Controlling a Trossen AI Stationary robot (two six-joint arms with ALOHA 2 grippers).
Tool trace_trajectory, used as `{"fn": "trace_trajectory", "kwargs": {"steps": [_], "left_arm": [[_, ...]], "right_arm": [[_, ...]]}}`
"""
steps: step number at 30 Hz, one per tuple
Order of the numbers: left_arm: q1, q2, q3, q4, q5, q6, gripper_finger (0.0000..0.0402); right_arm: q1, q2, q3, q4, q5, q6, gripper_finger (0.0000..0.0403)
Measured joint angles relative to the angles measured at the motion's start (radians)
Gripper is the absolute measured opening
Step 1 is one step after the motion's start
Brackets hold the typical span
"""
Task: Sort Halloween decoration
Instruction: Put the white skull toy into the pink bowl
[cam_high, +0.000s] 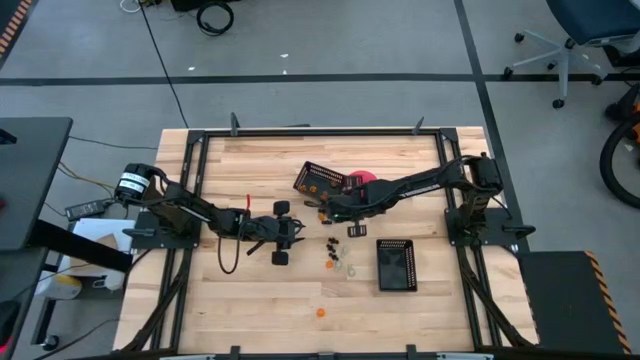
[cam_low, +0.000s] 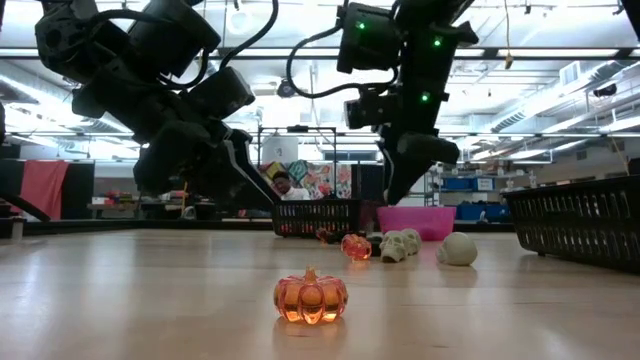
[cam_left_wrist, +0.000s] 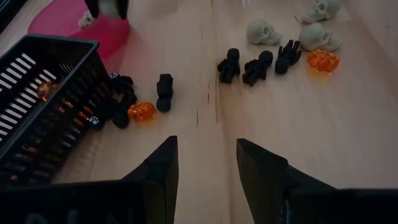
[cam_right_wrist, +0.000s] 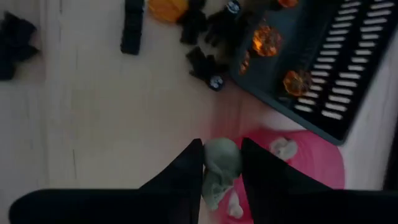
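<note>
Small trinkets lie on the table's middle: black figures (cam_left_wrist: 249, 65), pale skulls (cam_left_wrist: 262, 31) and orange pumpkins (cam_left_wrist: 142, 112). One more pumpkin (cam_low: 311, 297) sits alone near the near edge. My right gripper (cam_right_wrist: 221, 144) is shut on a pale skull at the rim of the pink bowl (cam_right_wrist: 298, 165), beside the tilted mesh basket (cam_right_wrist: 323, 56) that holds orange pumpkins. My left gripper (cam_left_wrist: 205, 148) is open and hovers over bare wood left of the trinkets (cam_high: 290, 233), touching nothing. My right gripper pinches a pale skull (cam_right_wrist: 219, 167) between its two fingers, one on each side of it. The fingers come from above, pointing down. The skull is lifted clear, over the edge of the pink bowl.
A second black mesh basket (cam_high: 396, 264) lies flat right of the trinkets. The pink bowl (cam_high: 364, 177) holds a pale piece (cam_right_wrist: 285, 148). Black trinkets (cam_left_wrist: 121, 99) crowd against the tilted basket's wall. Bare wood stretches along the table's near and far sides.
</note>
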Motion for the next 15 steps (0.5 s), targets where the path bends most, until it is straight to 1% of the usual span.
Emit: {"fn": "trace_trajectory", "kwargs": {"steps": [5, 9, 12, 15], "left_arm": [[0.000, 0.000, 0.000, 0.000, 0.000, 0.000, 0.0137], [0.000, 0.000, 0.000, 0.001, 0.000, -0.001, 0.0137], [0.000, 0.000, 0.000, 0.001, 0.000, -0.007, 0.0137], [0.000, 0.000, 0.000, 0.001, 0.000, -0.008, 0.0137]], "right_arm": [[0.000, -0.031, 0.000, -0.022, 0.018, 0.025, 0.0098], [-0.007, -0.069, 0.000, -0.050, 0.071, 0.055, 0.0099], [-0.036, -0.081, 0.000, -0.083, 0.070, 0.095, 0.0099], [-0.080, -0.081, -0.023, -0.082, 0.029, 0.108, 0.0102]]}}
